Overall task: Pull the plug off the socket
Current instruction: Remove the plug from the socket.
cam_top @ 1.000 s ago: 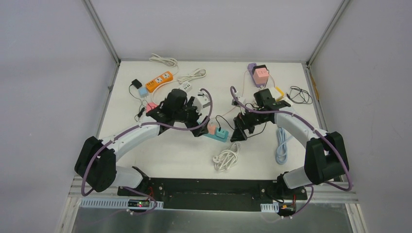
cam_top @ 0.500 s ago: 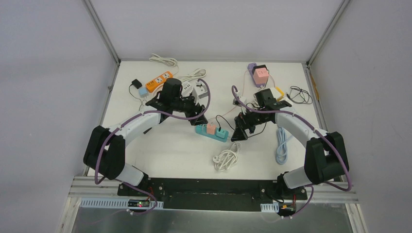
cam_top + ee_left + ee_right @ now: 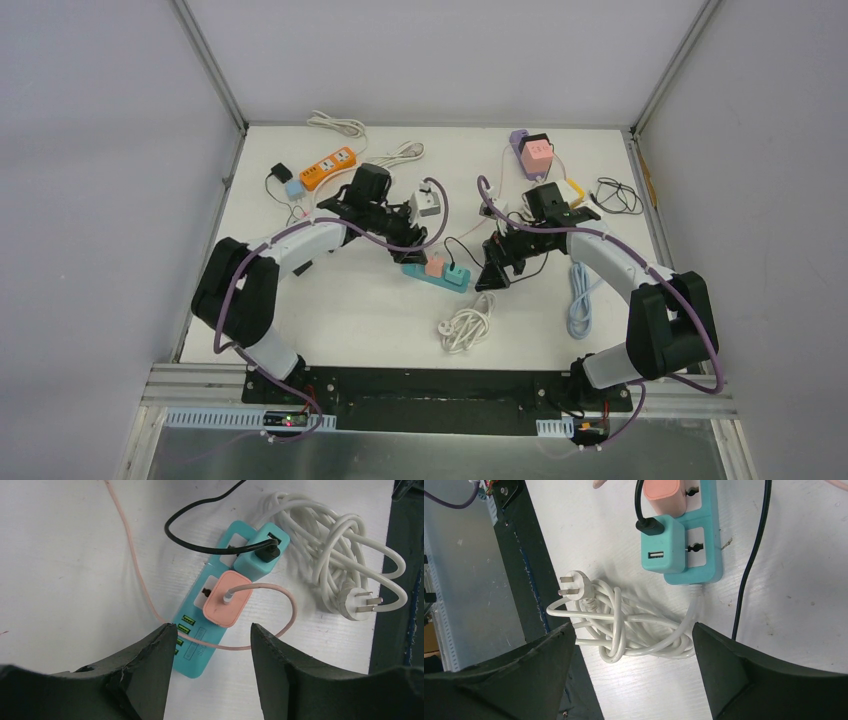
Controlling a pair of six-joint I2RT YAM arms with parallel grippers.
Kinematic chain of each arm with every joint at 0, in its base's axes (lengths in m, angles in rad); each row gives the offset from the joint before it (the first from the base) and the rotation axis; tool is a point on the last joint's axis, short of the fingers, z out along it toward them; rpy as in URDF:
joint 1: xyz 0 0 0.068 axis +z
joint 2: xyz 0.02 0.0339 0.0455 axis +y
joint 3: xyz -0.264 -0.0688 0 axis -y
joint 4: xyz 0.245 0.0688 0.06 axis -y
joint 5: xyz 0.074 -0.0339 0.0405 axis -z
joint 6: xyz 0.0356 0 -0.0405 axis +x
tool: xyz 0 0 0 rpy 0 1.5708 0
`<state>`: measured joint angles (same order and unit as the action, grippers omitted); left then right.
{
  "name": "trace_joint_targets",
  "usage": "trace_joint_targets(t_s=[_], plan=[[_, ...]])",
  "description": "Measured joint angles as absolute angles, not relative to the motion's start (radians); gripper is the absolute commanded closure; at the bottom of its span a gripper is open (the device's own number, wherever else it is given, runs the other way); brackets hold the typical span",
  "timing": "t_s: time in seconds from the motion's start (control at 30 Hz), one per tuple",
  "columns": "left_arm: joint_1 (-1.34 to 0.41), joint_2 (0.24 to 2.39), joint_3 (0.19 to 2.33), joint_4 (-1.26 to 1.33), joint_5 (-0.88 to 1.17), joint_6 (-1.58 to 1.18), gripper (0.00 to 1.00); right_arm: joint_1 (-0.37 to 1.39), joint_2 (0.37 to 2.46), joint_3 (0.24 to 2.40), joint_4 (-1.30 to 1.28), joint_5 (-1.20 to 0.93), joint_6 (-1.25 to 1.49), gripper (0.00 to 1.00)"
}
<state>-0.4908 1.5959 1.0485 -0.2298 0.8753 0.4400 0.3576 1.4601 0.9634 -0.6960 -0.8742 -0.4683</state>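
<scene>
Tabletop of white board (image 3: 340, 320) carries everything, and both arms reach over its middle. Left gripper (image 3: 210, 629) hangs above one end of the long teal plastic power strip (image 3: 197, 655). Its two black fingers stand apart with nothing between them, so it grips nothing. Right gripper (image 3: 632, 627) hovers over the other end of the strip, with the jaws spread wide and also empty. The strip lies flat and slanted near the centre of the table. Just beside the end under the right gripper rests a loosely knotted bundle of thick white cord (image 3: 465, 325).

Two blocks sit in the strip, close side by side. One is a pink square plastic adapter plug (image 3: 227, 599), on the side of the left gripper. The other is a teal USB adapter (image 3: 250, 567) with a black connector (image 3: 267, 554) in it. A thin pink cable (image 3: 135, 570) leaves the top of the pink plug and loops over the table.

I judge the pink plug to be the one to pull, because the left fingers frame it. It should be light, hard and rather smooth, held only by the friction of its pins. The best hold is on two opposite flat sides, low on the body. The soft cable is a bad place to hold, as it may slip or be damaged. The strip is also light and will probably rise with the plug if nothing presses it down.
</scene>
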Motion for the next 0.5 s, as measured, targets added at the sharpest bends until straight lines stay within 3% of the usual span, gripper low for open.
trace_joint_targets(t_s=[0.5], plan=[[-0.592, 1.685, 1.079, -0.248, 0.874, 0.484, 0.48, 0.356, 1.46, 0.963, -0.696, -0.876, -0.469, 0.1]])
